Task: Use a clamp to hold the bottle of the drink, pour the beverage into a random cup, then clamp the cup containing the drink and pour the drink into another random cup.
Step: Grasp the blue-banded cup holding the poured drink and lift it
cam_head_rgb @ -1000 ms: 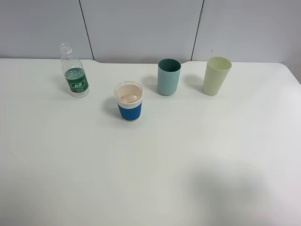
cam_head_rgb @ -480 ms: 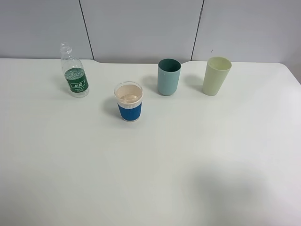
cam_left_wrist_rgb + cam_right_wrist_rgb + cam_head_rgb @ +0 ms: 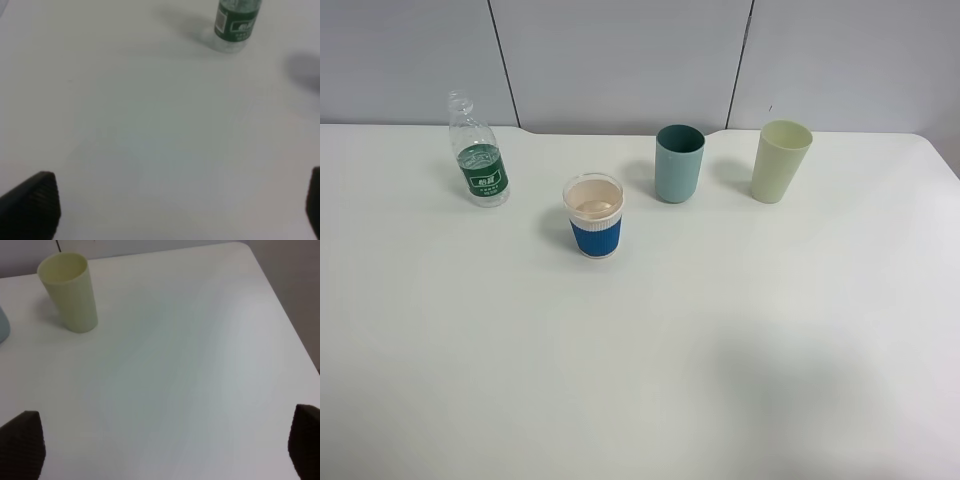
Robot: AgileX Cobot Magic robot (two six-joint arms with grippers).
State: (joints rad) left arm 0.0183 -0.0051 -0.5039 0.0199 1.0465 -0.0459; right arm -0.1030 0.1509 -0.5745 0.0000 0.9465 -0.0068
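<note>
A clear plastic bottle (image 3: 477, 152) with a green label stands uncapped at the back left of the white table (image 3: 640, 340); its lower part shows in the left wrist view (image 3: 236, 22). A blue-sleeved paper cup (image 3: 593, 216) has a pale inside. A teal cup (image 3: 679, 163) and a pale green cup (image 3: 780, 161) stand at the back; the pale green cup shows in the right wrist view (image 3: 68, 291). Neither gripper appears in the exterior view. My left gripper (image 3: 175, 200) is open, far from the bottle. My right gripper (image 3: 162, 447) is open, apart from the pale green cup.
A grey panelled wall (image 3: 620, 60) runs behind the table. The table's right edge (image 3: 290, 325) and rounded far corner show in the right wrist view. A faint shadow lies on the table at the front right (image 3: 790, 390).
The cups and bottle have not moved. The faint shadow on the front right of the table has shifted slightly left.
</note>
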